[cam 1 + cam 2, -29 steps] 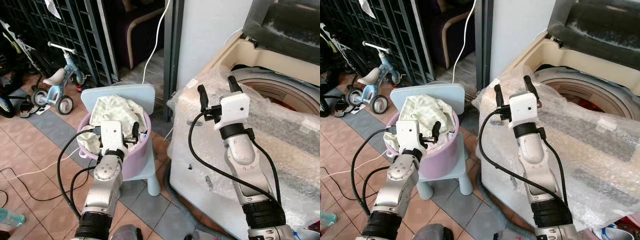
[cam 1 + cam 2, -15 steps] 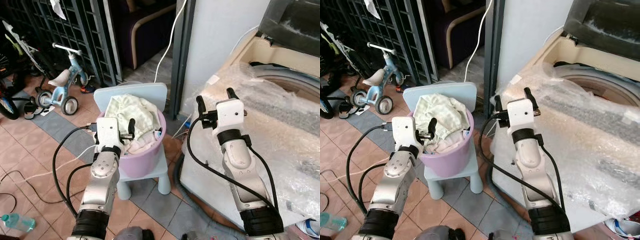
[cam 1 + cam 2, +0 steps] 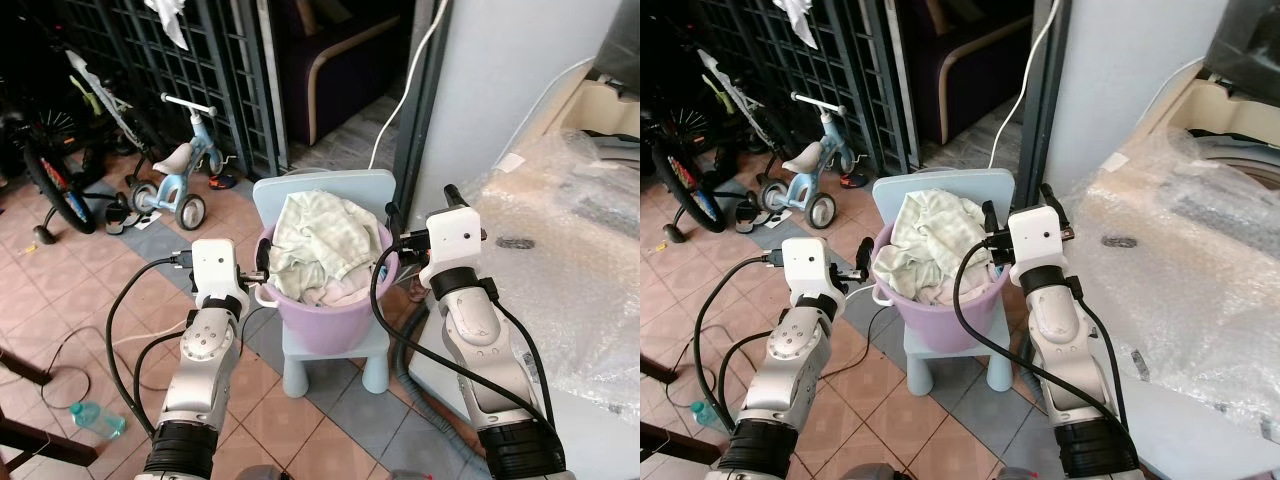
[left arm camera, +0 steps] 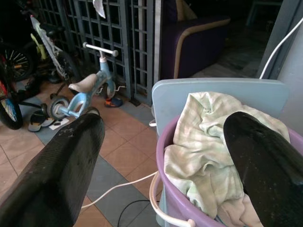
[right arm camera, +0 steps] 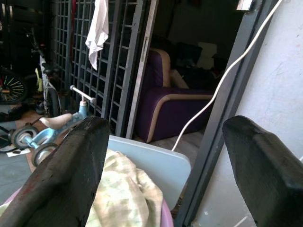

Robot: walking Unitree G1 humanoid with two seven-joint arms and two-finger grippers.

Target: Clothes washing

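Note:
A purple bucket (image 3: 322, 318) heaped with pale green and cream clothes (image 3: 320, 235) stands on a small light-blue chair (image 3: 325, 190). My left gripper (image 3: 240, 268) is at the bucket's left rim, open, with nothing between its fingers (image 4: 61, 175). My right gripper (image 3: 420, 205) is beside the bucket's right rim, also open and holding nothing. In the right wrist view the clothes (image 5: 125, 194) lie low between the two fingers. The washing machine (image 3: 565, 250), wrapped in bubble wrap, is at the right.
A child's tricycle (image 3: 180, 165) and a bicycle (image 3: 60, 180) stand by the dark metal grille (image 3: 200, 60) at the left. A purple armchair (image 3: 340, 50) is behind. A white cable (image 3: 400, 110) hangs down the wall. A plastic bottle (image 3: 95, 420) and cords lie on the tiled floor.
The view has swung left, so the bucket is now central and the washer is at the right edge. My right gripper has gone from over the washer's wrap to the bucket's right side.

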